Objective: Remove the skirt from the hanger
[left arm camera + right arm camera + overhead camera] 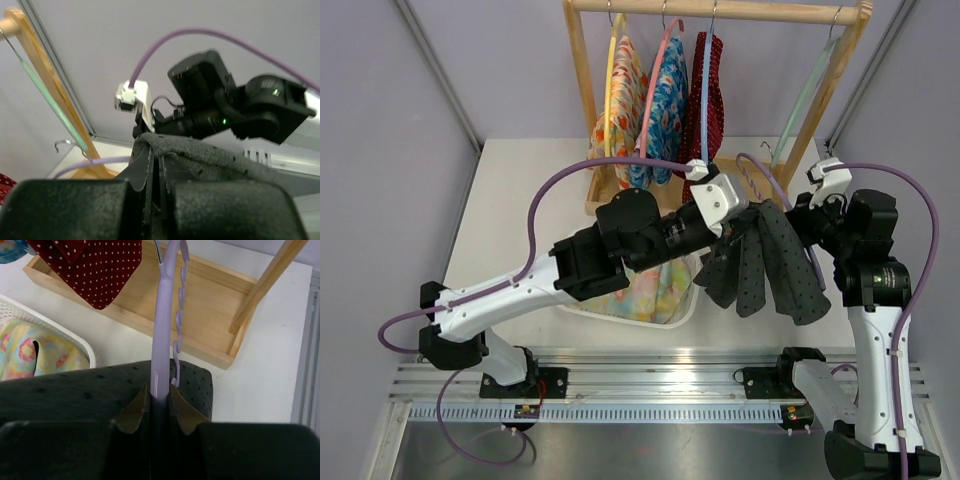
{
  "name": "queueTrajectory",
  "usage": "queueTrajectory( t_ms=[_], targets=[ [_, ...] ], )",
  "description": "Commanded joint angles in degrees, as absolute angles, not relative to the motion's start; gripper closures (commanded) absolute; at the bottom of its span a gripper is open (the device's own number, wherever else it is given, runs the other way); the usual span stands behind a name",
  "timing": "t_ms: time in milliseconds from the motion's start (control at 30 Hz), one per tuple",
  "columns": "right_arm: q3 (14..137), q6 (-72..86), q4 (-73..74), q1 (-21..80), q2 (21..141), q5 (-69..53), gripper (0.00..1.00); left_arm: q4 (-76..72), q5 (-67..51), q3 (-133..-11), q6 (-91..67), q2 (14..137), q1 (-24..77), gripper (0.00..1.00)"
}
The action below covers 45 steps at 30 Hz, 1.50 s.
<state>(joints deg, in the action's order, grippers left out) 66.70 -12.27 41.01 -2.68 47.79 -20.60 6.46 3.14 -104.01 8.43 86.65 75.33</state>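
The skirt (775, 262) is dark grey with small black dots and hangs in folds between my two arms above the table. It is off the lilac hanger (767, 178). My left gripper (738, 222) is shut on the skirt's top edge, whose cloth (210, 155) folds over the fingertips in the left wrist view. My right gripper (807, 225) is shut on the lilac hanger's bar (162, 340), with the skirt (75, 390) hanging beside it just below the fingertips.
A wooden rack (715, 10) at the back holds several hung garments: two floral ones (620, 100) and a red dotted one (705, 95), plus a bare green hanger (810, 95). A white basket (688, 308) with a floral garment sits under my left arm.
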Motion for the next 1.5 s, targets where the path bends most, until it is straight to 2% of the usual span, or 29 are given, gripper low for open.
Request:
queueTrajectory(
  t_ms=[0, 200, 300, 333, 367, 467, 533, 633, 867, 933, 1100, 1267, 1467],
  targets=[
    [69.61, -13.36, 41.74, -2.90, 45.62, -18.37, 1.00, -0.35, 0.35, -96.97, 5.72, 84.03, 74.53, 1.00],
    [70.22, -15.11, 46.40, -2.81, 42.81, -17.76, 1.00, -12.56, -3.25, -78.85, 2.55, 85.33, 72.86, 0.98],
    [71.10, -15.91, 48.86, -2.81, 41.40, -16.70, 1.00, -15.73, -3.43, -74.80, 1.23, 89.37, 71.99, 0.68],
    [71.36, -16.00, 49.48, -2.81, 41.14, -16.35, 1.00, -16.17, -3.69, -74.27, 0.45, 90.43, 71.72, 0.63],
    [71.54, -16.00, 50.53, -2.81, 40.26, -15.91, 1.00, -16.35, -3.78, -74.09, 0.27, 91.92, 71.20, 0.44],
    [71.63, -16.61, 52.81, -2.81, 38.33, -15.56, 1.00, -16.44, -3.43, -73.83, 0.26, 92.03, 70.93, 0.09],
    [71.28, -16.79, 53.44, -2.90, 37.36, -14.25, 1.00, -16.61, -3.87, -73.57, 1.39, 90.71, 71.01, 0.01],
    [71.36, -17.49, 54.66, -2.99, 35.42, -13.09, 1.00, -15.39, -3.95, -73.39, 3.85, 87.72, 70.93, 0.01],
    [75.41, -19.95, 59.15, -3.16, 36.47, -25.39, 1.00, -8.01, -6.94, -70.32, 10.45, 77.71, 70.93, 0.01],
    [76.55, -18.47, 58.02, -3.16, 37.44, -25.66, 1.00, -5.46, -6.86, -69.00, 11.95, 73.24, 70.93, 0.01],
    [83.21, -15.56, 55.90, -3.16, 43.85, -25.05, 1.00, -5.96, -5.37, -63.11, 14.33, 67.59, 71.01, 0.01],
    [87.79, -11.96, 52.39, -3.08, 49.03, -24.17, 1.00, -7.29, -6.59, -64.51, 11.25, 70.48, 71.01, 0.01],
    [99.30, -5.02, 50.37, -3.08, 59.12, -21.20, 1.00, -1.60, -0.19, -62.85, 11.07, 63.93, 70.93, 0.01]
  ],
)
